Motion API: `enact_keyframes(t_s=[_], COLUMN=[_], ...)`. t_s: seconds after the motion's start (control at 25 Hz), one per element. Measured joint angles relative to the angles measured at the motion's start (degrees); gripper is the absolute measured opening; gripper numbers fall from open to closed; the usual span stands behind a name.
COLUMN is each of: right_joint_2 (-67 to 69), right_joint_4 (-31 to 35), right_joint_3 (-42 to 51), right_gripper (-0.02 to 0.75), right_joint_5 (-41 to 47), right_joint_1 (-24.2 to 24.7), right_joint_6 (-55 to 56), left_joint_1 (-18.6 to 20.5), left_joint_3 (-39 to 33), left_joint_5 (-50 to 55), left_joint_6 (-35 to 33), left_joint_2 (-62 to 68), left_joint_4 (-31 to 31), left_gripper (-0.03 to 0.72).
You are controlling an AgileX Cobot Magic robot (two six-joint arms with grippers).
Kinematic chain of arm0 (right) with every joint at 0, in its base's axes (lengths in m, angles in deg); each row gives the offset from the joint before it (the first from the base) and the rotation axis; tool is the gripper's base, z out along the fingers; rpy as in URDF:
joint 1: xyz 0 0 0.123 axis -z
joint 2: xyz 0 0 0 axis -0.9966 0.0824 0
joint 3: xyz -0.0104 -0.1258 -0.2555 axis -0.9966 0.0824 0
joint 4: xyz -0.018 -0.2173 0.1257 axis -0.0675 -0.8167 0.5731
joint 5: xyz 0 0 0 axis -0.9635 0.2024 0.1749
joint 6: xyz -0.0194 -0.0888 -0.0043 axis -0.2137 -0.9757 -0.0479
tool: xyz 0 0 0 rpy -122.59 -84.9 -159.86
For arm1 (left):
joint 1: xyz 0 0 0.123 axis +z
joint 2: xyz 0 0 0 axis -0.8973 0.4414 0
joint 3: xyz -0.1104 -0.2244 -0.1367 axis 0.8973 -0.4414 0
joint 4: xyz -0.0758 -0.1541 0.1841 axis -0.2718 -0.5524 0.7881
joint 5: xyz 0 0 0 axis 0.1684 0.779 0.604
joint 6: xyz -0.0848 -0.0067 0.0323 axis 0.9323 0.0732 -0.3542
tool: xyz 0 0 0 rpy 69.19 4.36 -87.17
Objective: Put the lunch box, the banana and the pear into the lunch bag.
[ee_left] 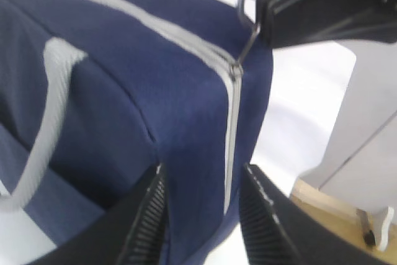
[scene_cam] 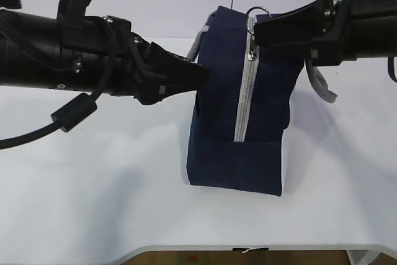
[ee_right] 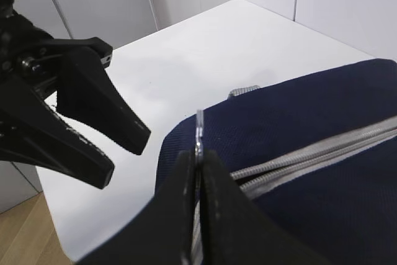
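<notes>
The navy lunch bag stands upright on the white table, its grey zipper run shut down the near end. My right gripper is at the bag's top, shut on the zipper's ring pull. My left gripper is open, its fingers straddling the bag's upper end corner beside the zipper line, with a sliver of gap at one finger. In the right wrist view the left gripper shows spread at the bag's edge. The lunch box, the banana and the pear are out of view.
A grey handle hangs off the bag's right side under my right arm, another lies on its left face. The table ends at a front edge near the bottom of the exterior view. Wooden floor lies beyond it.
</notes>
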Motion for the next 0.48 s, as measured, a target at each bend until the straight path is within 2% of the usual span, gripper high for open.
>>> enact_keyframes(t_s=[0.28,0.48], right_joint_2=[0.0,0.0], right_joint_4=[0.0,0.0], right_joint_3=[0.0,0.0], right_gripper=[0.006,0.006], right_joint_5=[0.61,1.4], right_joint_1=[0.0,0.0], right_joint_6=[-0.06,-0.15], left_joint_1=[0.0,0.0], left_joint_3=[-1.41,-2.49], left_joint_5=[0.0,0.0], left_joint_6=[-8.27,-12.93], left_joint_2=[2.77,3.96], left_joint_4=[-8.56,-10.3], left_gripper=[0.305,0.309])
